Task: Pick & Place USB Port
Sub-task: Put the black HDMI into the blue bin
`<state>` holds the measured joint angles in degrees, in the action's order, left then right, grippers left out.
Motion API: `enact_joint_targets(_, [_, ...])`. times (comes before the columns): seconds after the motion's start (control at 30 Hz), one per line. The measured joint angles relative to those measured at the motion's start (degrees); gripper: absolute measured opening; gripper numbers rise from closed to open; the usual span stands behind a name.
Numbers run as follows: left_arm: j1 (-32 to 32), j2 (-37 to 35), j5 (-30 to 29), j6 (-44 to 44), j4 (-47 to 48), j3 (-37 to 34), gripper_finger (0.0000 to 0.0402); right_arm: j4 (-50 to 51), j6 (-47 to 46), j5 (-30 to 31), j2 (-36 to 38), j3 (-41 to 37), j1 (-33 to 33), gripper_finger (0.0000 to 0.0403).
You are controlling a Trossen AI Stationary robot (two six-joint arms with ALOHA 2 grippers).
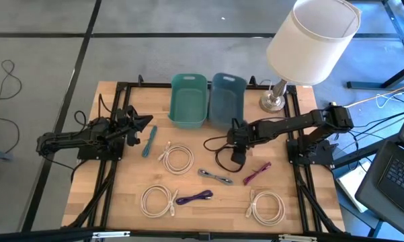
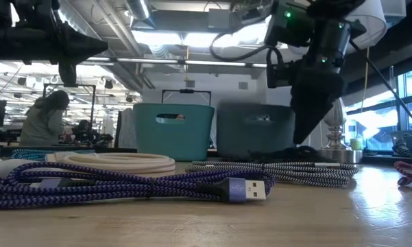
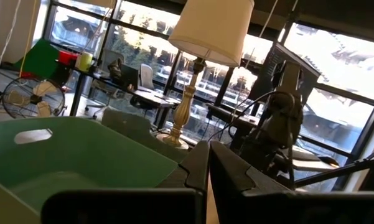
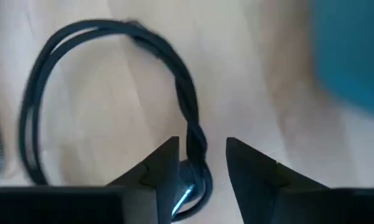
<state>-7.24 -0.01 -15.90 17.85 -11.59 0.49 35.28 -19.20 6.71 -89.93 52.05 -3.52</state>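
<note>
A wooden table (image 1: 121, 195) under a lamp (image 1: 309, 40) holds scattered cables and two bins. The black cable (image 4: 112, 81) lies coiled on the wood in front of the grey bin (image 1: 227, 99). My right gripper (image 4: 202, 155) hangs just above it, fingers parted, the twisted stretch between them, holding nothing. My left gripper (image 1: 144, 123) waits by the green bin (image 1: 189, 99), fingers together and empty. As I judge it, nothing is placed yet: the pick is only starting, and the other cables remain.
</note>
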Motion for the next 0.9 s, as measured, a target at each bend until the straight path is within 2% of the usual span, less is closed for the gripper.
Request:
enact_joint_targets(0.1, [0.0, 0.0, -0.1, 0.0, 0.4, 0.0, 0.0006, 1.0, 0.2, 2.4, 0.0, 1.0, -0.7, 0.0121])
enact_joint_targets(0.23, [0.0, 0.0, -0.1, 0.0, 1.7, 0.0, 0.0006, 4.2, -2.3, 2.5, 0.0, 2.7, -0.9, 0.0111])
enact_joint_targets(0.4, [0.0, 0.0, 0.3, 0.8, 1.9, 0.0, 0.0006, 11.7, -10.5, -3.0, 1.0, 6.2, -3.1, 0.0102])
enact_joint_targets(0.6, [0.0, 0.0, 0.1, 0.5, 4.2, 0.0, 0.0006, 5.5, -19.5, -8.3, 1.8, 7.1, -10.1, 0.0100])
enact_joint_targets(0.73, [0.0, 0.1, -0.5, 0.5, 5.3, 0.0, 0.0006, 1.6, -20.8, -4.5, 0.4, 7.1, -14.5, 0.0100])
enact_joint_targets(0.9, [0.0, 0.3, -1.0, 0.8, 5.9, 0.0, 0.0006, -1.2, -20.9, -0.8, -2.1, 7.1, -15.4, 0.0100])
